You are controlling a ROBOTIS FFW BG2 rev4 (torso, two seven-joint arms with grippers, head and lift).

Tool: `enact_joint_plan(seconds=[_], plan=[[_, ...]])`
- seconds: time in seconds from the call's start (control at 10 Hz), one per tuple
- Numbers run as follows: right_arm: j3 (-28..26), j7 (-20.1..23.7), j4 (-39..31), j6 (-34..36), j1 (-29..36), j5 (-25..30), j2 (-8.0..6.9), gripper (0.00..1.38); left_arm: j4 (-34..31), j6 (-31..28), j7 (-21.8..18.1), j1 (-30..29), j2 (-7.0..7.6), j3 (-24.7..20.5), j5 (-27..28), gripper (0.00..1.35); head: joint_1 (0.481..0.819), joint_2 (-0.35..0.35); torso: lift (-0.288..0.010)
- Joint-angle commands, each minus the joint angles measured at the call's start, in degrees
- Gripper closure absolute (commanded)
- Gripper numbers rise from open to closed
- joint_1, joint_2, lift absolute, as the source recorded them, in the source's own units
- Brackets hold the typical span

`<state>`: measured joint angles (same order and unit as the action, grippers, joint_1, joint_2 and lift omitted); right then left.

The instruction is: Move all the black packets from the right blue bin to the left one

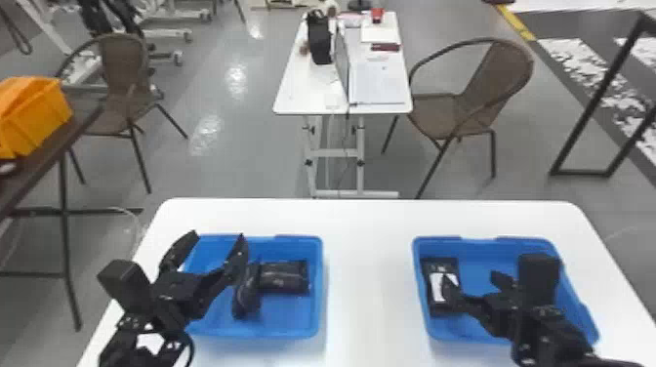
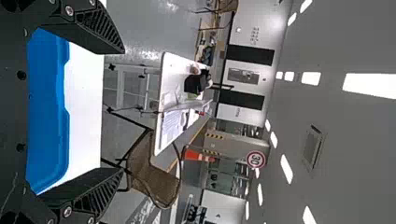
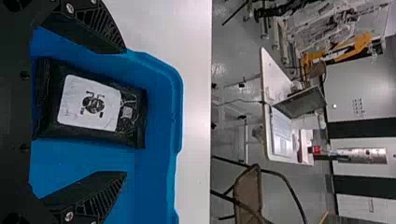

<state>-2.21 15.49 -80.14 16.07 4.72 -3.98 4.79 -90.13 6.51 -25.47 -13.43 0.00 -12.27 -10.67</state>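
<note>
Left gripper (image 1: 218,236) and right gripper (image 1: 471,279) are nearest me, both spread open; below my right one, a black packet (image 3: 93,103) lies flat in the right blue bin (image 1: 481,266).

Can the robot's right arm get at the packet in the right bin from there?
Probably yes: its pincer hangs open over the right bin, the black packet showing between its fingers, with nothing lying on top of it.
</note>
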Motion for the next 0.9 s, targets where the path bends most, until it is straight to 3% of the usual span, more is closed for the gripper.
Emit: enact_joint_plan(seconds=[0.0,0.4,0.8], plan=[[0.1,-1.2,3.0,1.1,-1.6,1.8,-1.45,0.1,0.0,-0.3,-0.2,0.0,-0.15,0.2,-0.5,0.13,0.695,0.043,0.0],[3.8,-3.9,13.8,2.4,-8.8,-0.3,-1.63,0.1,0.0,-0.5,-0.6,0.1,-0.15,0.7,-1.5,0.14,0.695,0.055,0.0],[4.9,-9.7,15.0,6.1,-9.8,-2.2,-2.15,0.1,0.1,-0.4,-0.6,-0.4,-0.15,0.7,-2.3,0.14,0.695,0.055,0.0]])
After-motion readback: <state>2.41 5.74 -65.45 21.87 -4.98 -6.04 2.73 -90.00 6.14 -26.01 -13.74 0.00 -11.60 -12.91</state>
